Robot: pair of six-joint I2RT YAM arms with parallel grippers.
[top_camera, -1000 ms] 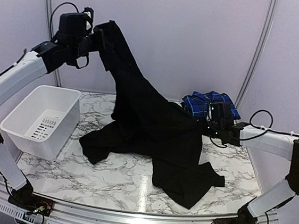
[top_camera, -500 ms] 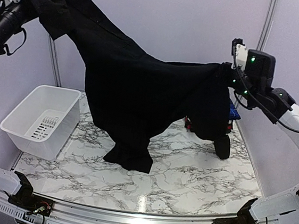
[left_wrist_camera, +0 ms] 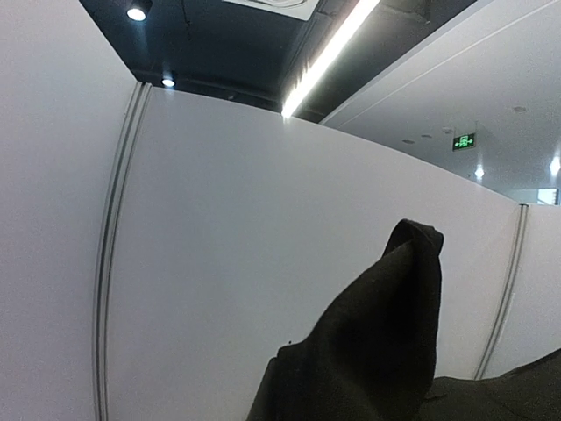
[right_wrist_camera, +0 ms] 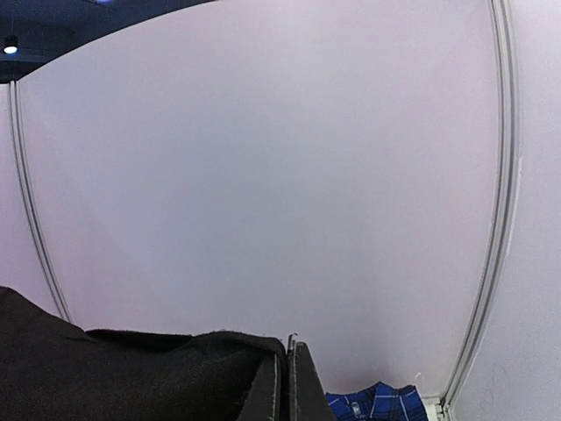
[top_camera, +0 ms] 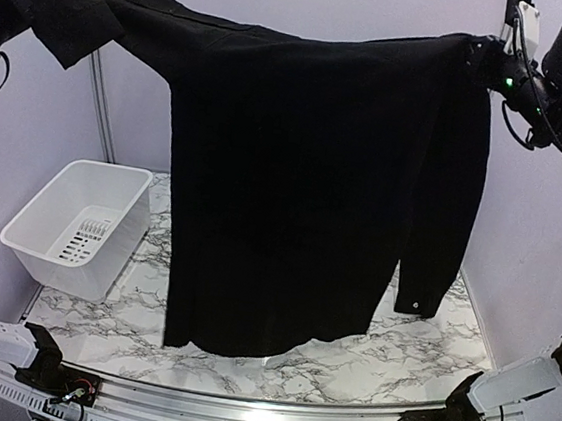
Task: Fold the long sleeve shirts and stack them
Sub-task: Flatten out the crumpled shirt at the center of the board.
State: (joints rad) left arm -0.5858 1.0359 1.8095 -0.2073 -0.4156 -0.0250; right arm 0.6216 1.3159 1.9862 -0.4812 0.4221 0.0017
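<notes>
Right gripper and, I think, the off-frame left gripper are clamped on the black shirt up top, so a thin pinch could slip and dump it.

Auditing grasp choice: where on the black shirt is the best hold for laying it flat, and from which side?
Probably the two top shoulder corners, one from each outer side; now, held by one shoulder and the end of the other sleeve, the black shirt hangs spread and flat, one sleeve dangling free.
</notes>
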